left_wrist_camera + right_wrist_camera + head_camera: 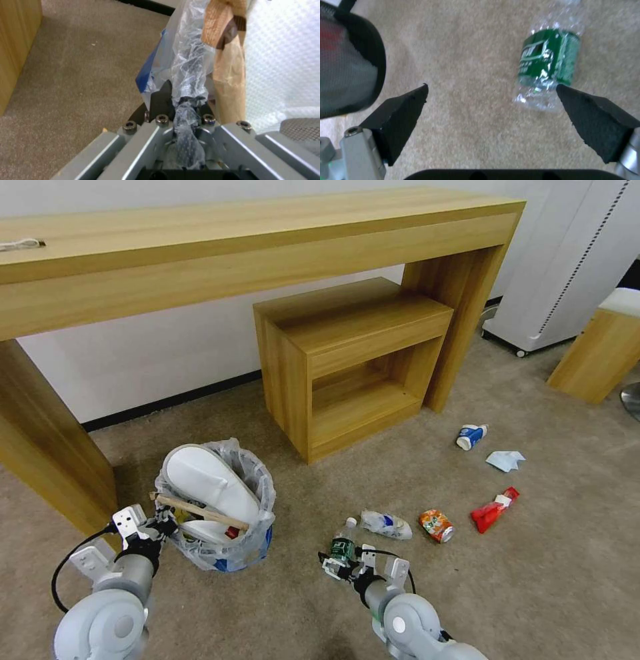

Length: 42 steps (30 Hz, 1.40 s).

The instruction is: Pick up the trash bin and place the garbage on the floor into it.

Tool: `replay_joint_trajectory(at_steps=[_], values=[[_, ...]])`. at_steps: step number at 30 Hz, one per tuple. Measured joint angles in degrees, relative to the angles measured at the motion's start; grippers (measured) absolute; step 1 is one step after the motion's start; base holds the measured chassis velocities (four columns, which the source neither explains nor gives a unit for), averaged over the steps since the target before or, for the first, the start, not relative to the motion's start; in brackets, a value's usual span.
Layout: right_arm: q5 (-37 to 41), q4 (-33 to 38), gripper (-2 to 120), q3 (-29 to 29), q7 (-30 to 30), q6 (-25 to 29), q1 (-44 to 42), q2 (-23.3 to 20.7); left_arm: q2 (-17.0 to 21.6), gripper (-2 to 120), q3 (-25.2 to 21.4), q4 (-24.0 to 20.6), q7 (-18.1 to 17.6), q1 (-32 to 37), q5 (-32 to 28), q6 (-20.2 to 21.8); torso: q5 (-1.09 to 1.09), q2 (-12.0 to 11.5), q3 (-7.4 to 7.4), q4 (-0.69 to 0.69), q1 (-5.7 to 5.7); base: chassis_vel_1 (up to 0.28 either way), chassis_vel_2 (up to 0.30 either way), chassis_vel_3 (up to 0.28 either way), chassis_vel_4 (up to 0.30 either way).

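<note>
Left pincer point(181, 110) pinches the trash bin point(220, 507) rim, slippers and stick already inside. Right pincer point(491, 100) gapes wide beside the clear bottle point(550, 67) on the floor point(533, 580); several scraps remain.

On the floor point(533, 580), before the long table point(200, 253) and towards its left: the trash bin point(253, 543), with slippers point(210, 483) inside and, across them, a wooden stick point(200, 511). Clamped on the bin's left rim: the left pincer point(163, 523). Right of the bin: a bottle point(343, 543), with the right pincer point(337, 567) just before it, jaws spread. Further right, in a row: a crumpled bottle point(387, 523), a can point(436, 525), a wrapper point(493, 510). Behind these: a cup point(471, 436), and near its right a tissue point(505, 460). Under the table's right end: a small cabinet point(353, 360)
</note>
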Motion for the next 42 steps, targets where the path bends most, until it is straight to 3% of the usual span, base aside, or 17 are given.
replay_joint_trajectory(at_steps=[14,42], values=[[-0.6,1.0,97,3.6,0.9,-0.1,0.0,-1.1,-0.2,1,0.3,-0.3,0.0,-0.1,0.0,0.0,0.0,0.0,0.0,0.0,0.0,0.0,0.0,0.0,0.0],[-0.4,-7.9,92,3.5,-1.7,-2.9,2.7,2.5,0.1,1,-0.1,-2.1,-0.2,0.1,-0.7,0.0,0.0,0.0,0.0,0.0,0.0,0.0,0.0,0.0,0.0]])
